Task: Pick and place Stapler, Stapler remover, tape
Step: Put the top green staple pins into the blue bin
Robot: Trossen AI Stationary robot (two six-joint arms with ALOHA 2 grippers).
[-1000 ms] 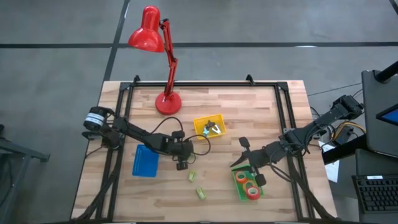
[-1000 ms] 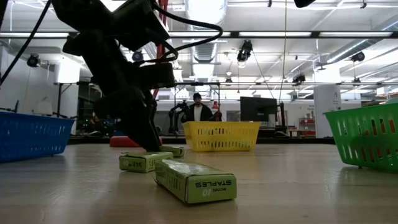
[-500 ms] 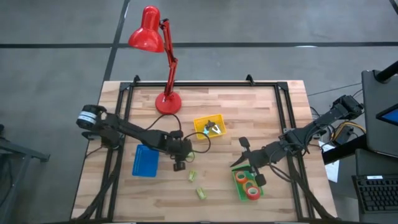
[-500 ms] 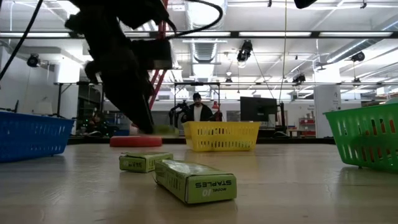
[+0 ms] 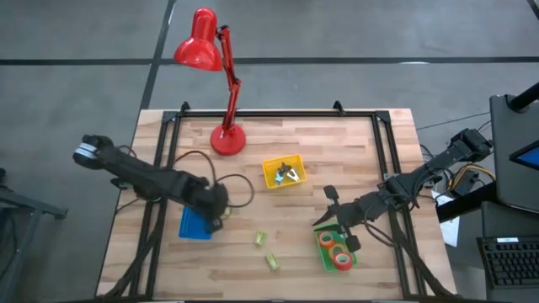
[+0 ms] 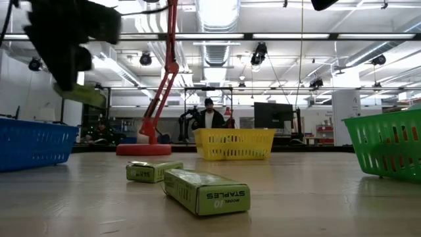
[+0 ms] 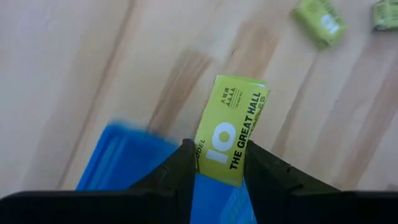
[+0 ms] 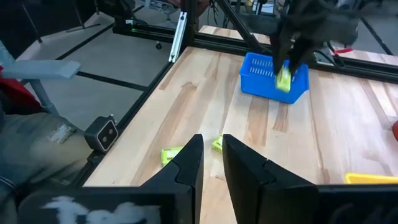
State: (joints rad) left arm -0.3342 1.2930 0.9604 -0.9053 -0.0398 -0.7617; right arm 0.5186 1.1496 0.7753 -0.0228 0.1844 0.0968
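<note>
My left gripper (image 7: 219, 148) is shut on a lime-green staple box (image 7: 235, 124) and hangs over the right edge of the blue basket (image 5: 194, 220). In the low view the box (image 6: 82, 95) shows above that basket (image 6: 33, 141). Two more staple boxes (image 5: 260, 238) (image 5: 271, 262) lie flat on the table. Tape rolls (image 5: 338, 250) sit in the green basket (image 5: 325, 257). Several small objects lie in the yellow basket (image 5: 271, 178). My right gripper (image 5: 327, 209) waits open beside the green basket, touching nothing. I see no stapler. My left gripper pinches the staple box between its two fingers by the box's long sides, near one end (image 7: 214, 163). The fingers (image 7: 186, 155) come from above, pointing down. The box is lifted clear and tilted, its printed face up, partly over the blue basket's edge (image 7: 134, 134).
A red desk lamp (image 5: 226, 139) stands on its round base at the table's far side. A black frame rail (image 5: 278, 114) runs around the table. Bare wood lies between the baskets in the middle of the table.
My left gripper has risen from the table near the staple boxes with one box in its fingers. It has carried the box toward the table's left, over the blue basket's right edge. The other two boxes have stayed where they lay.
</note>
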